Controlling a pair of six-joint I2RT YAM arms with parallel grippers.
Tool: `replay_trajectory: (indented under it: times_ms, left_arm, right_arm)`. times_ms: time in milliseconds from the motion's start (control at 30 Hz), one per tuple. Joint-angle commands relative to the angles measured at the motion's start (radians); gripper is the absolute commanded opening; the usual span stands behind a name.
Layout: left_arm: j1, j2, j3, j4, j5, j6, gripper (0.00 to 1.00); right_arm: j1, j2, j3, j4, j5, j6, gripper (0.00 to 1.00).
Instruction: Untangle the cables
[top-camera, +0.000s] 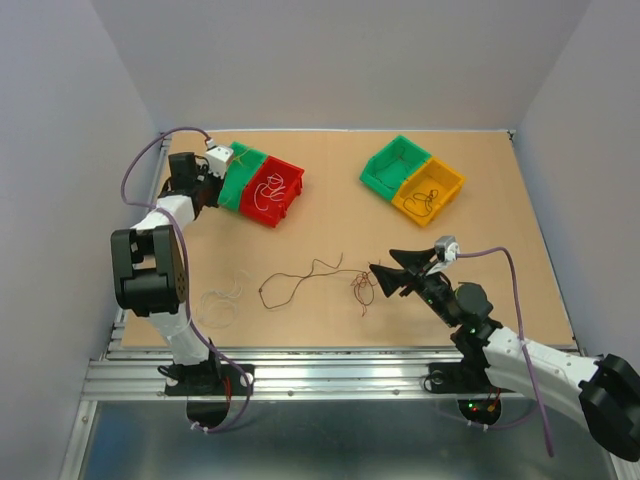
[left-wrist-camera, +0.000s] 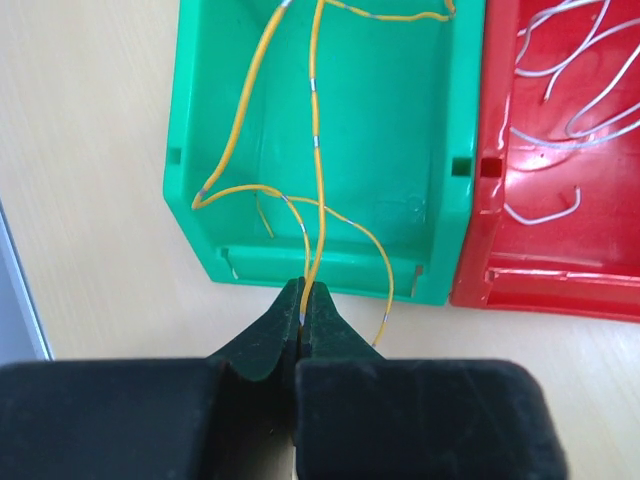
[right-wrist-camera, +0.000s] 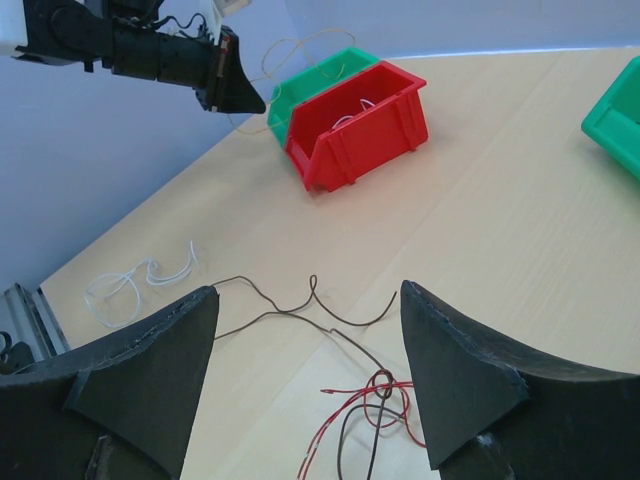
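Left pincer (left-wrist-camera: 303, 300) pinches a hair-thin yellow wire (left-wrist-camera: 316, 150) over the glossy green bin (left-wrist-camera: 400, 120) at ten o'clock, one of four. Right pincer (right-wrist-camera: 308, 290) is spread above the curly brown and red cables (right-wrist-camera: 380, 395), knotted near the middle of the pale bench (right-wrist-camera: 520, 200).

Tan table (top-camera: 330, 215), red-green bins (top-camera: 292, 197), green-yellow bins (top-camera: 410, 180), brown cable (top-camera: 290, 277), red tangle (right-wrist-camera: 385, 392), whitish loops (top-camera: 218, 303)
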Motion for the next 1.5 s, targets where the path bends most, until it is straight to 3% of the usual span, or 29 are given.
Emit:
replay_trajectory:
  times_ms: [0, 367, 600, 900, 1133, 1467]
  left_arm:
    - [0.011, -0.009, 0.051, -0.096, 0.027, 0.053, 0.00]
    - [0.011, 0.029, 0.203, -0.376, 0.005, 0.127, 0.00]
    - [0.010, 0.165, 0.467, -0.625, -0.094, 0.178, 0.00]
    - [-0.024, 0.342, 0.760, -0.825, -0.240, 0.204, 0.00]
    - [-0.079, 0.428, 0.863, -0.865, -0.381, 0.212, 0.00]
    - [-0.156, 0.508, 0.947, -0.835, -0.437, 0.163, 0.00]
  right_arm:
    - [0.004, -0.008, -0.011, 0.022, 0.011, 0.003, 0.78]
    - [0.004, -0.001, -0.013, 0.023, 0.014, 0.000, 0.78]
    - [0.004, -0.001, -0.016, 0.022, 0.017, 0.001, 0.78]
    - [0.004, -0.001, -0.022, 0.022, 0.019, 0.004, 0.78]
    - [0.004, -0.005, -0.030, 0.023, 0.022, 0.006, 0.78]
    - [0.004, -0.033, -0.050, 0.022, 0.031, 0.001, 0.78]
